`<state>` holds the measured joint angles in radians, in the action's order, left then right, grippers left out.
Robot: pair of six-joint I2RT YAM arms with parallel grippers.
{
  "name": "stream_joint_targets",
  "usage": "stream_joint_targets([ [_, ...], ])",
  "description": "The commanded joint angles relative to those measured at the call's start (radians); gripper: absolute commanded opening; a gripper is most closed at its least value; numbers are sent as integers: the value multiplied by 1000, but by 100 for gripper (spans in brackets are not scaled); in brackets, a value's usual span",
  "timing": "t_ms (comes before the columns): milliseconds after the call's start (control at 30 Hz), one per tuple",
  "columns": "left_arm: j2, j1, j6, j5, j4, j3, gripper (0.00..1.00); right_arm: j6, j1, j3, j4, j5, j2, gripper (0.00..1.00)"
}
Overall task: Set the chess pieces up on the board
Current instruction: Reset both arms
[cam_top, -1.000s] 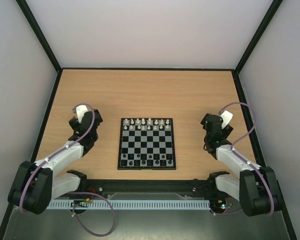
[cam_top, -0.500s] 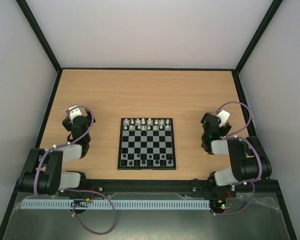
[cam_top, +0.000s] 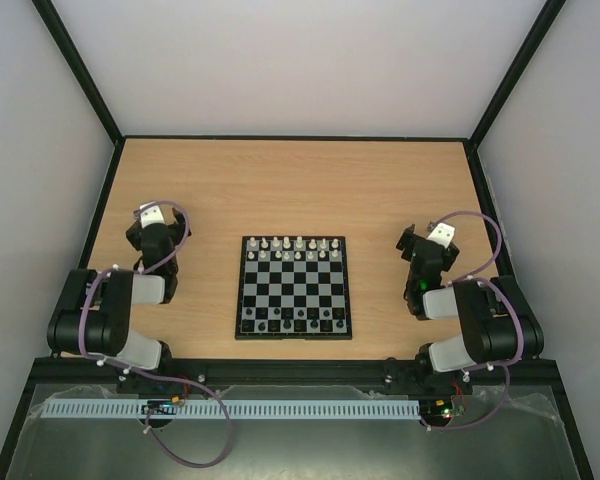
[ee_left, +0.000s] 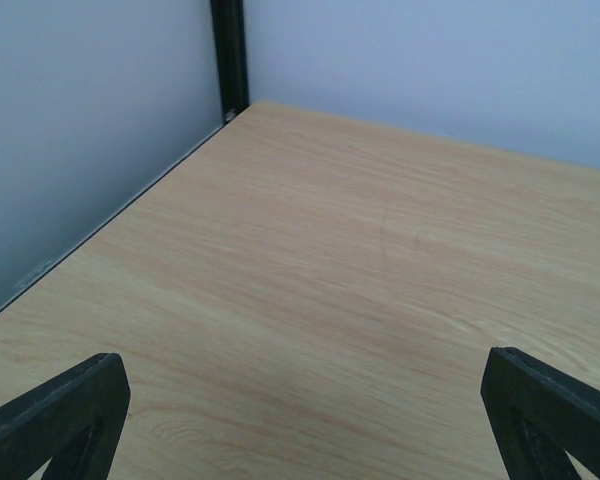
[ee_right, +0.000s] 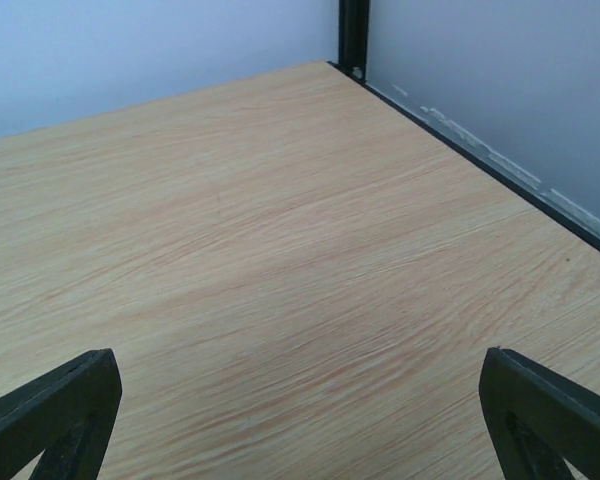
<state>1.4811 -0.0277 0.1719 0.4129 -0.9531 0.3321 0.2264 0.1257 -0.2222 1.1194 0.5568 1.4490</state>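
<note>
The chess pieces (cam_top: 298, 248) were found ranged in two rows along the far edge of the board (cam_top: 294, 285), which lay at the middle of the bench (cam_top: 300, 180). Black pieces (cam_top: 295, 318) were lined along its near edge. The setting-up was judged finished or nearly so, though the figures were too small for each square to be checked. The left pincer (ee_left: 302, 405) was held spread and empty over bare wood, well apart from the board on its left. The right pincer (ee_right: 300, 405) was likewise spread and empty, well apart on the right. Neither was turned toward the pieces, and none were shown in the wrist views.
</note>
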Motion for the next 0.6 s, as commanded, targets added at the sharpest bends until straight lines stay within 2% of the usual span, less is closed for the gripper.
stream_joint_targets([
  [0,10,-1,-57,-125,-159,-31,99,-49,-2,51,178,-76,-2,99],
  [67,34,9,-99,-235,-240,-65,100,-56,-1,23,138,-97,13,99],
  [167,40,13,-119,-295,-246,-67,100,-53,-7,-4,106,-112,30,99],
  [200,41,15,-120,-299,-246,-67,100,-49,-13,3,127,-121,55,99],
  [233,41,20,-118,-312,-241,-64,100,-64,-14,26,227,-120,92,99],
  [267,42,25,-116,-323,-237,-62,100,-61,-15,23,207,-122,82,99],
  [300,42,26,-116,-325,-237,-61,100,-48,-16,11,136,-130,64,99],
  [333,42,26,-116,-324,-237,-62,99,-60,-18,23,208,-126,87,99],
  [400,42,26,-117,-324,-237,-61,100,-48,-19,9,143,-135,67,99],
  [433,41,26,-116,-324,-236,-63,100,-58,-19,16,189,-130,83,99],
  [500,43,27,-116,-322,-235,-61,99,-50,-20,14,162,-135,70,99],
  [567,41,27,-91,-260,-275,-86,100,-48,-20,12,153,-136,65,99],
])
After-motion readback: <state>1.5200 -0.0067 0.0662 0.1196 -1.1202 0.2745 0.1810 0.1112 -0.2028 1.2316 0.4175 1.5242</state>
